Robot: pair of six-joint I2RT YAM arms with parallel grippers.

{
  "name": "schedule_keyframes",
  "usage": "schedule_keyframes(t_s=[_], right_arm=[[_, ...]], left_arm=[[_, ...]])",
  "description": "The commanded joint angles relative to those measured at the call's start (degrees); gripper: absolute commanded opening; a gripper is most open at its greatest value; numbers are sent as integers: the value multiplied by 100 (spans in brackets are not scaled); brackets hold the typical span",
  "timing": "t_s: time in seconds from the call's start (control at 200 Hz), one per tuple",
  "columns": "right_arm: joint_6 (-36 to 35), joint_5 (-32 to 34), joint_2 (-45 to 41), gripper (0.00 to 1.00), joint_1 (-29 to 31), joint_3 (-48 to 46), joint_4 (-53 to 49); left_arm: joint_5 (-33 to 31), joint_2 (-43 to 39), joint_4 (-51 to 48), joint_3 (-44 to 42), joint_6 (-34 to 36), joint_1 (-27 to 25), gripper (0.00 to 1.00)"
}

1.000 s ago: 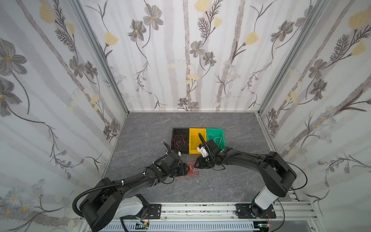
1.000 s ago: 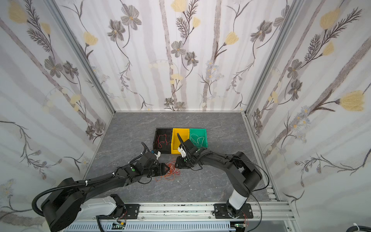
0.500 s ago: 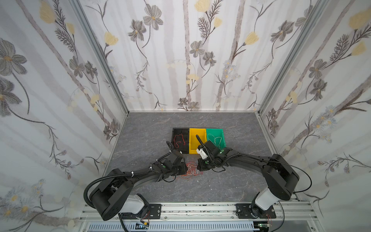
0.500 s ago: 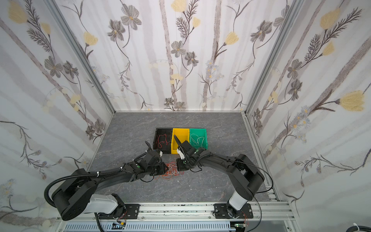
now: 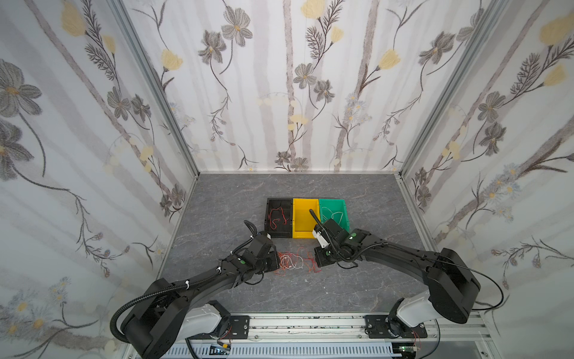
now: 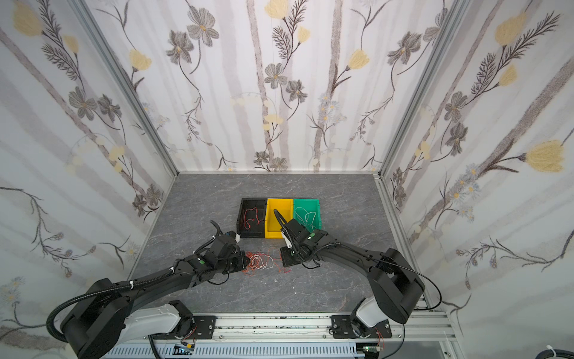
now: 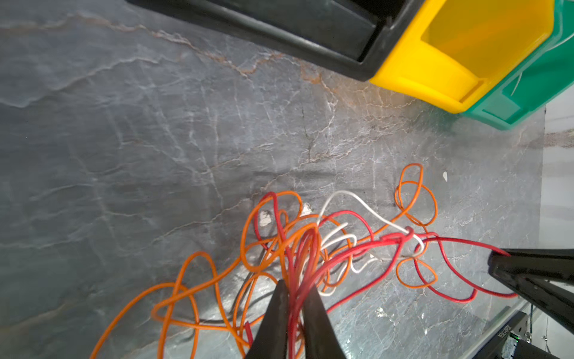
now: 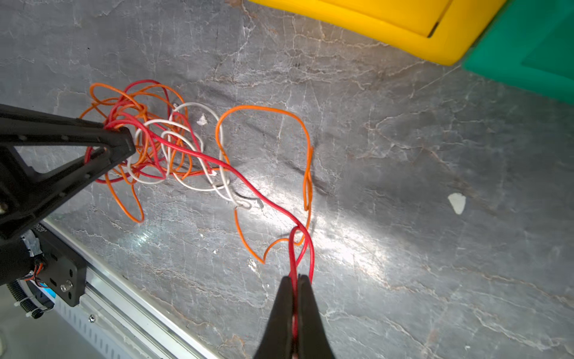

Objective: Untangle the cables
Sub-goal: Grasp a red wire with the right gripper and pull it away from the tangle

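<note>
The cables (image 5: 293, 262) (image 6: 264, 262) lie in a red, orange and white tangle on the grey floor between my two grippers. In the left wrist view my left gripper (image 7: 296, 286) is shut on a bunch of red and orange strands at the tangle's near side. My right gripper (image 8: 295, 276) is shut on a single red cable (image 8: 248, 183) that runs back into the knot. In both top views the left gripper (image 5: 277, 258) (image 6: 247, 261) touches the tangle's left edge. The right gripper (image 5: 317, 259) (image 6: 282, 259) is at its right edge.
Three bins stand side by side just behind the tangle. The black bin (image 5: 267, 217) holds a red wire, the yellow bin (image 5: 302, 234) is in the middle, and the green bin (image 5: 332, 201) holds a white wire. Patterned walls enclose the floor; a rail runs along the front.
Both grippers have closed, the left on a bunch of strands and the right on a red cable. The tangle now lies spread a little wider between them.
</note>
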Motion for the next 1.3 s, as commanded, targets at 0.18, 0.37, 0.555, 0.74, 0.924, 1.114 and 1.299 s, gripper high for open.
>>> schedule_keyframes(t_s=[0.18,0.37,0.555,0.74,0.924,1.114,1.299], right_arm=[[-32,288,-6,0,-6,-155,-268],[67,1071,-108,0,-55,-140,-659],[426,1577,-310,0,-384,-290,-840],[683,1784,-587,0,-565,-544,-840],[688,1645,-701,2,-701,-697,-741],[542,971,-724,5,-684,-768,-263],[454,721,-808,8,-684,-739,-179]], left_arm=[[-162,-113,-352,-20,43,137,13],[-348,-326,-658,-60,-29,231,12],[-519,-618,-962,-129,-89,368,10],[-653,-828,-1177,-259,-174,454,10],[-586,-971,-1178,-316,-188,500,13],[-388,-932,-995,-277,-127,501,18],[-173,-948,-1082,-121,5,500,27]])
